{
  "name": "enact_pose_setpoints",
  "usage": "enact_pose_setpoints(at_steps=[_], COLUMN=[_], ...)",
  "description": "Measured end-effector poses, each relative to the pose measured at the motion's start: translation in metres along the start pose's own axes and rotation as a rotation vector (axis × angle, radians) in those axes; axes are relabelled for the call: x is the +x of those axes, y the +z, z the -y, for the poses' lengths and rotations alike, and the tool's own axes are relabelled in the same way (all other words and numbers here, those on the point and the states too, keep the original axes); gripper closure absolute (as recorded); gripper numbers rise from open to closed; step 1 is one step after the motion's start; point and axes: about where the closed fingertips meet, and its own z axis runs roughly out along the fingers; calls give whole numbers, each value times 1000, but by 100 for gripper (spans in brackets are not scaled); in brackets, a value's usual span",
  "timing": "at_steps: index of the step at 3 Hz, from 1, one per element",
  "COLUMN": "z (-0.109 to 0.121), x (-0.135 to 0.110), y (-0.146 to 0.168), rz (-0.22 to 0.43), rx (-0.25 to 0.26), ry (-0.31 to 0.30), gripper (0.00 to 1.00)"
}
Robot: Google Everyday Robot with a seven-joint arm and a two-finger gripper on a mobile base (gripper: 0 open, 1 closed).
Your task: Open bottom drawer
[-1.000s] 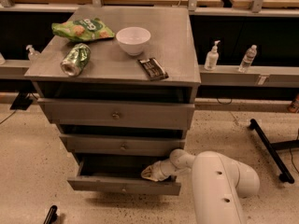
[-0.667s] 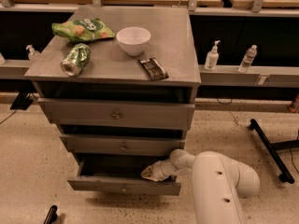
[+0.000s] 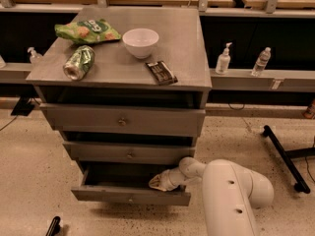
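The bottom drawer of the grey cabinet stands pulled out toward me, its dark inside showing above the slim front panel with a small knob. My gripper reaches in from the right on the white arm and sits over the drawer's right part, just behind the front panel.
Above are the middle drawer and top drawer, both pulled partly out. On the cabinet top lie a green chip bag, a green can, a white bowl and a dark snack bar. Bottles stand on the right ledge.
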Motion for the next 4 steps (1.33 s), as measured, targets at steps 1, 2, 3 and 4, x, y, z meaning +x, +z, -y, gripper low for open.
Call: enact_pose_setpoints(at_steps=[1,2,3,4], z=[1,1,1,3], x=[0,0,0,0], y=[0,0,0,0], rz=[0,0,0,0], rx=[0,0,0,0], ry=[0,0,0,0], gripper=[60,56,65,65])
